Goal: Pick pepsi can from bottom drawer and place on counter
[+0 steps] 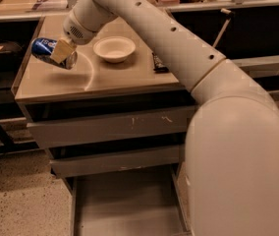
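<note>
We list: gripper [62,51] clenched on tilted pepsi can [42,47], above counter [120,77], near white bowl [114,48]; bottom drawer [125,205] stands open.

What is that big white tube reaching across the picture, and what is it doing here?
That tube is a robot's arm. It ends in a two-fingered hand. The hand is shut on a blue drink can, which it holds on its side over the left part of the counter. A white bowl sits on the counter too, along with a dark snack packet partly hidden behind the arm. Lower down, the bottom drawer is pulled out. There is only one camera. It looks down from above, close to the arm, and I cannot tell where it is fixed.
</note>
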`<act>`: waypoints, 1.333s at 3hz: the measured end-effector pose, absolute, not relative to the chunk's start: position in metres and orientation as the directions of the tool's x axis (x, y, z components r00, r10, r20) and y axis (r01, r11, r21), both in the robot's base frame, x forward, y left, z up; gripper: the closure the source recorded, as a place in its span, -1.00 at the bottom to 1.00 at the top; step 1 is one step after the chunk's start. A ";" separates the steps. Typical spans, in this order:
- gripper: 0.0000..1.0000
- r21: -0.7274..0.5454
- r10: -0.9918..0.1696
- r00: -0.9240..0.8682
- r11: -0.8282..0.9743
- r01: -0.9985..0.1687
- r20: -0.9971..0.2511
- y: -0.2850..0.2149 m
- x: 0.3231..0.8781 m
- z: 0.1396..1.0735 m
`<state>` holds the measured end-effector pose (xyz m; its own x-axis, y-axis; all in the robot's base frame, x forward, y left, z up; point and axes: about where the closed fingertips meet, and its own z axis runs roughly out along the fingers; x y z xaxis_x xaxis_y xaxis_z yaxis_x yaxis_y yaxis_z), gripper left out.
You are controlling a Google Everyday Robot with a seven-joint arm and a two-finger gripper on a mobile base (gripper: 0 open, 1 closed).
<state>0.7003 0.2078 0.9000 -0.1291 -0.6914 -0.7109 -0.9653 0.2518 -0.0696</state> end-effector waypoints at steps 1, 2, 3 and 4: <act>1.00 -0.069 -0.718 -0.115 0.222 -0.973 -0.687 0.229 0.711 0.889; 1.00 -0.040 -0.732 -0.143 0.227 -0.973 -0.666 0.236 0.725 0.867; 1.00 -0.012 -0.740 -0.173 0.237 -0.971 -0.650 0.239 0.735 0.848; 0.62 -0.012 -0.740 -0.173 0.237 -0.971 -0.650 0.239 0.735 0.847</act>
